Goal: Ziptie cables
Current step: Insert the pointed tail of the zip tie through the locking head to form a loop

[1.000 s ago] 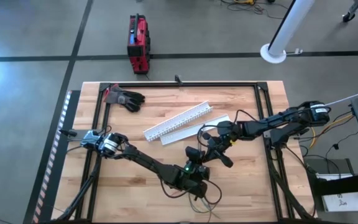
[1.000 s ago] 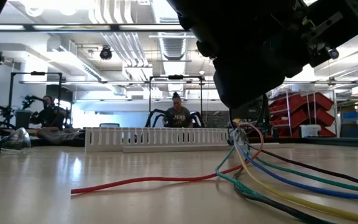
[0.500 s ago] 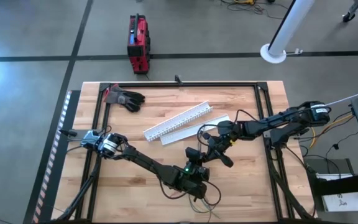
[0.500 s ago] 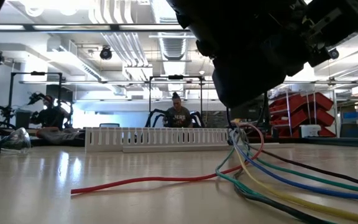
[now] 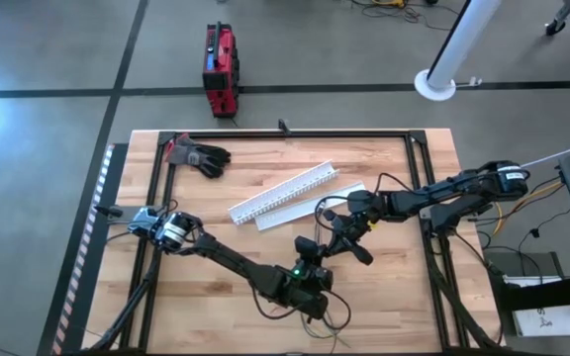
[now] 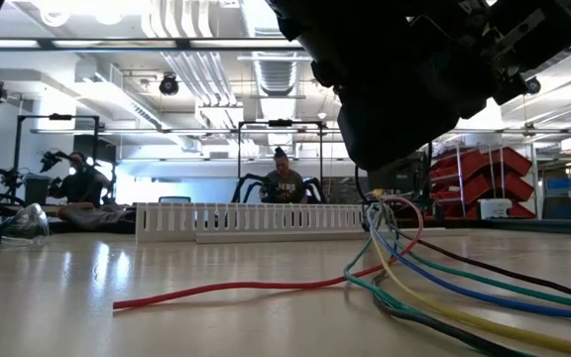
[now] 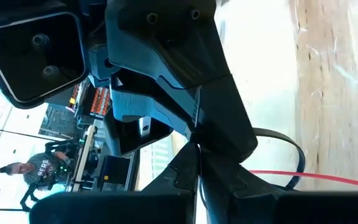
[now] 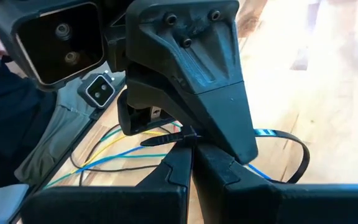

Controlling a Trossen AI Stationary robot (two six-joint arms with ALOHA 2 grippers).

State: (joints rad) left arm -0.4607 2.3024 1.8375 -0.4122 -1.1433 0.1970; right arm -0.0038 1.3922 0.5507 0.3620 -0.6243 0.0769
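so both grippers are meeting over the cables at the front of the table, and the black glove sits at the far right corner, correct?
Not quite: the high view shows the black glove at the far left corner. Left gripper and right gripper do meet over the cables.

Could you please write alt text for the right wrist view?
The right gripper has its fingers shut on a black zip tie, whose loop curves over the wooden table. Thin yellow, green and blue cables run beneath.

Overhead looks straight down on the table [image 5: 216,227]; low camera skims it level; wrist cameras sit close; all share the cables [image 6: 434,288].
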